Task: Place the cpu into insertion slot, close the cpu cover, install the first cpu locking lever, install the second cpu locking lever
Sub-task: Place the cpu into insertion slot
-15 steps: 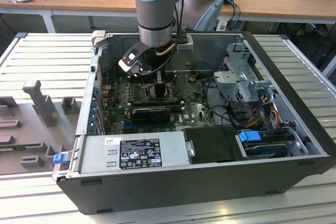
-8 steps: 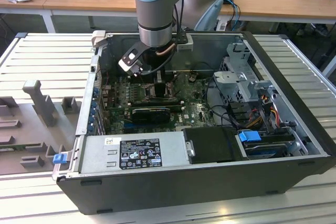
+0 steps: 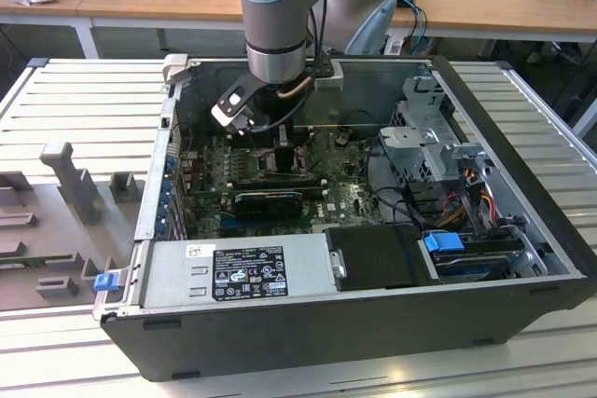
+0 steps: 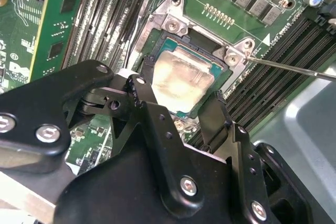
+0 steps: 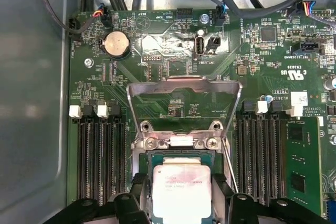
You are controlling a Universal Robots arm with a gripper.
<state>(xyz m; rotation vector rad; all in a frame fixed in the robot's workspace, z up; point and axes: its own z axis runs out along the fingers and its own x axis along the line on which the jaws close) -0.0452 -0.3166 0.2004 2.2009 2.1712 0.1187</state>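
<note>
One arm (image 3: 275,6) reaches down into the open computer case (image 3: 280,342), which lies flat on the slatted desk (image 3: 84,109). Tool (image 4: 177,95) is set wide, with a finger beside each of two opposite edges of the cpu (image 5: 181,192), but it is not holding the chip. Cpu looks level over the insertion slot (image 5: 152,142), mid-motherboard (image 5: 252,77), between the two banks of memory slots (image 5: 100,156). Cannot tell whether it is fully down in the slot. Cpu cover (image 5: 184,82) stands swung up and open on the side of the slot away from the tool. One locking lever (image 4: 294,69), a thin wire rod, juts free just beside one finger. Risks, as I judge them:

- A chip let go slightly skewed or off its keys would ride on the slot rim, and any clamping load on it could bend the contacts beneath.
- The fingers sit tight to the rim and near the memory slots, so a sideways drift could scrape either.
- The lever could snag a finger.
- The upright cover could drop onto the tool.
</note>
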